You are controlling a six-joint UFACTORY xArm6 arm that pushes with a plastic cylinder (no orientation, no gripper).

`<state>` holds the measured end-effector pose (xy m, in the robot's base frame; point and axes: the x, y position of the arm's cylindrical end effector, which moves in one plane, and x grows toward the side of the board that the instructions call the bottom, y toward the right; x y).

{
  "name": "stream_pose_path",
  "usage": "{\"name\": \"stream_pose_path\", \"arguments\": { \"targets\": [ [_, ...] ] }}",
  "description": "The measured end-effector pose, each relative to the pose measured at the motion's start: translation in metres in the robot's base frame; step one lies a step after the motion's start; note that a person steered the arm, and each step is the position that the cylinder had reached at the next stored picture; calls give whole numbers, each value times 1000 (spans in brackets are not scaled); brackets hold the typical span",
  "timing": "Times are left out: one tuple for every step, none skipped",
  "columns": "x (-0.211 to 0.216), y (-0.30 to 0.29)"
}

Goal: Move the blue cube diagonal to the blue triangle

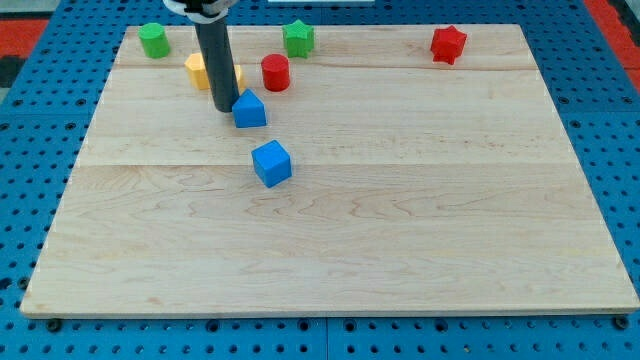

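Where a pincer would sit, the arm carries only a straight dark rod (212,60), so no released or clenched state can be told. My tip (223,108) rests on the table (420,230) near its far-left corner, a little way in from the far edge.

The blue triangle (249,109) lies just beside my tip on the view's right, touching it or nearly so; I cannot tell which. A yellow block (197,70) sits behind the rod, partly hidden, its shape unclear. The red cylinder (275,72) stands just right of the rod, nearer the far edge. The blue cube (271,163) lies apart from my tip, toward the near edge and slightly to the right, just below the blue triangle with a small gap between them.

Along the far edge stand a green cylinder (153,40) at the far-left corner, a green star (298,38) left of the middle, and a red star (448,44) toward the far-right corner.

The table is pale wood in long planks. It lies on a blue pegboard (30,180) dotted with holes, with red patches (25,30) beyond the far corners.
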<state>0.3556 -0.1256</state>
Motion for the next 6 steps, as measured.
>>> {"name": "stream_pose_path", "arguments": {
  "targets": [
    [10,12],
    [10,51],
    [23,35],
    [19,34],
    [50,56],
    [61,80]
  ]
}}
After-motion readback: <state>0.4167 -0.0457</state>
